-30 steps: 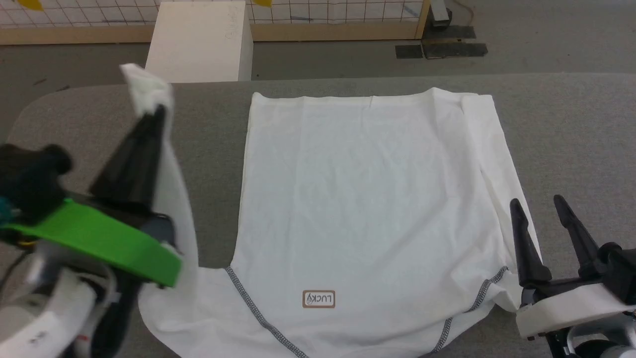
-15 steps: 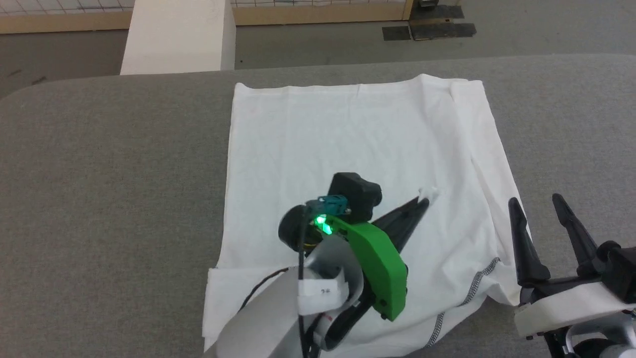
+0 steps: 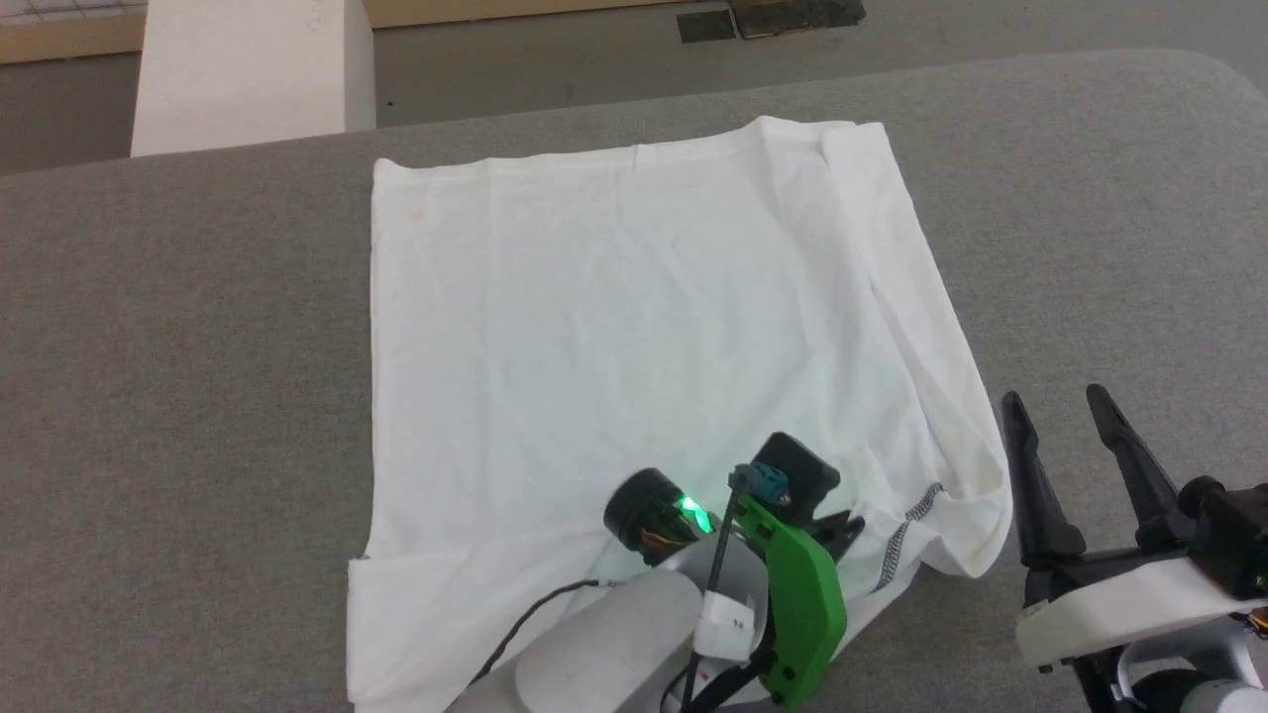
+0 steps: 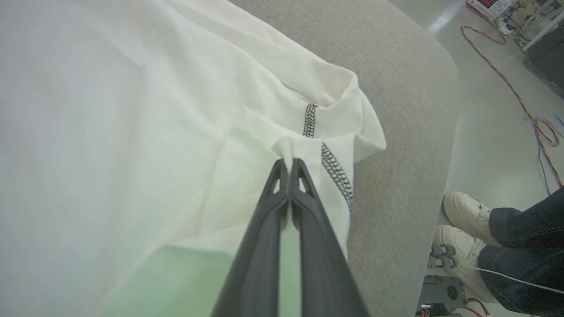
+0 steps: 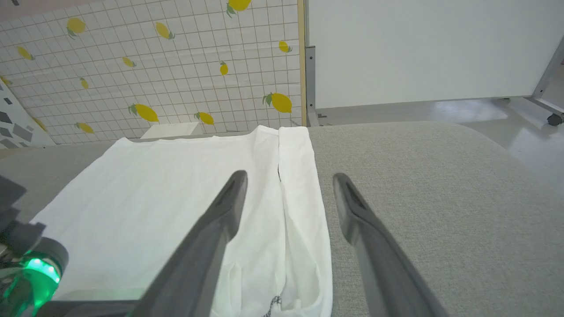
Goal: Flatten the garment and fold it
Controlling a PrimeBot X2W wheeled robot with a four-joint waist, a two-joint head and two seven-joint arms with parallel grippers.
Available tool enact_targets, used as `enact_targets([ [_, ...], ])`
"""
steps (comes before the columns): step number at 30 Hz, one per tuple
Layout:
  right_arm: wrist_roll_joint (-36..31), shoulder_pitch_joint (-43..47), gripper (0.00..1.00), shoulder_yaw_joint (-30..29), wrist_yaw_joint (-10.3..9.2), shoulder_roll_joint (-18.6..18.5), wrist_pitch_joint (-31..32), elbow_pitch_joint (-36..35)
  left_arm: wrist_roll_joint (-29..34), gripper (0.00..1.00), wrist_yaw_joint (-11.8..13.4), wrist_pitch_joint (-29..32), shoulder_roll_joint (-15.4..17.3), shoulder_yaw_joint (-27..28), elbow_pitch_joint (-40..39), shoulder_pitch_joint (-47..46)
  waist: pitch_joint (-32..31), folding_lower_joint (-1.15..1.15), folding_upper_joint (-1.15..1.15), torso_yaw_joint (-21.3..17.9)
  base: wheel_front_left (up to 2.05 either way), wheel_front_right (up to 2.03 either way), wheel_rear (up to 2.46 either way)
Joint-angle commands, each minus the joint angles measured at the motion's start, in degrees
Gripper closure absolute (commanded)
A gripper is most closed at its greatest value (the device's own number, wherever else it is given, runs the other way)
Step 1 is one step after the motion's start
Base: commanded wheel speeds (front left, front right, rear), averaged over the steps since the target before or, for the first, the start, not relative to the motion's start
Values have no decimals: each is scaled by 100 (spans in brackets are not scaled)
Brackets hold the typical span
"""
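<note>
On the grey tabletop [image 3: 178,347], seen from the head, the garment [image 3: 614,327] lies spread out flat. It is a big white shirt with soft little wrinkles. Its far edge is straight, and one long strip is folded over along its right side. The left gripper [image 3: 852,525] sits low on the near right part of the garment, close to a dark zigzag seam [image 3: 899,543]. A green light glows on the arm behind it. The right gripper [image 3: 1054,398] is just off the garment's near right corner, over bare tabletop, and its two fingers are spread wide with nothing between them. A white box [image 3: 248,79] stands past the far edge of the tabletop. Up close from the left wrist, the left gripper's two fingers are pressed together and pinch a small peak of the white cloth at their tips. The zigzag seam runs right beside that peak, and the cloth bunches into a loose fold near the tabletop's edge. A person's pale shoes [image 4: 462,215] are on the floor past that edge. From the right wrist, one spread finger shows over the white cloth and the other over bare grey tabletop. The garment stretches away ahead, smooth and bright, with its folded strip along the side. A tiled wall with yellow lemons [image 5: 154,66] stands behind.
</note>
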Motion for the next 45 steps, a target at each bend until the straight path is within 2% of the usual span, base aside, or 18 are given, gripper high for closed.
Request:
enact_targets([
  [1, 42, -117, 0, 27, -9, 8, -57, 23, -84, 100, -74, 1, -15, -141, 146, -133, 94, 0, 0, -100, 0, 0, 0],
  [2, 48, -127, 0, 35, -9, 8, -62, 35, -133, 100, -108, 34, -15, -241, 230, -152, 108, 0, 0, -116, 0, 0, 0],
  [3, 56, -135, 0, 42, -9, 8, -64, 56, -224, 87, -115, 84, -16, -327, 324, -161, 121, 0, 0, -131, 0, 0, 0],
  [4, 59, -139, 0, 49, -9, 8, -63, 72, -275, 55, -121, 105, -16, -389, 375, -180, 127, 0, 0, -140, 0, 0, 0],
  [5, 61, -142, 0, 56, -9, 8, -63, 84, -329, 0, -123, 111, -16, -437, 413, -200, 131, 0, 0, -145, 0, 0, 0],
  [9, 46, -154, 0, 41, -9, 8, -55, 132, -690, 0, -111, -90, -16, -361, 342, -298, 111, 0, 0, -63, 0, 0, 0],
  [12, 7, -206, 0, 24, -9, 8, -17, 165, -816, 0, -43, -653, -11, 6, 134, -369, 74, 0, 0, 37, 0, 0, 0],
  [14, -8, -297, 0, -26, -9, -31, 20, 199, -789, 0, 46, -1150, 140, 334, -45, -400, 70, 0, 0, 126, 0, 0, 0],
  [17, -45, -551, 0, -136, -9, -122, 108, 275, -647, 0, 305, -1866, 645, 860, -350, -381, 118, 0, 0, 279, 0, 0, 0],
  [21, -70, -1123, 0, -336, -9, -230, 363, 554, -609, 0, 686, -2474, 1392, 1618, -751, -146, 277, 0, 0, 507, 0, 0, 0],
  [25, -80, -1909, 0, -586, -9, -443, 677, 1088, -402, 0, 1001, -2677, 1977, 2362, -1171, 204, 522, 0, 0, 774, 0, 0, 0],
  [27, -85, -2296, 0, -669, -9, -524, 858, 1417, -264, 0, 1107, -2694, 2111, 2756, -1403, 410, 679, 0, 0, 894, 0, 0, 0],
  [32, -113, -3309, 0, -1024, -9, -679, 1298, 2381, 202, 0, 1097, -2699, 1995, 3757, -1925, 961, 1120, 0, 0, 1165, 0, 0, 0],
  [39, -330, -4508, 0, -1288, -9, -1040, 1964, 3545, 820, 0, 765, -2700, 1444, 4878, -2350, 1342, 1782, 0, 0, 1513, 0, 0, 0],
  [45, -456, -5086, 0, -1178, -9, -1335, 2468, 4070, 1197, 0, 415, -2700, 1060, 5514, -2460, 1469, 2097, 0, 0, 1675, 0, 0, 0],
])
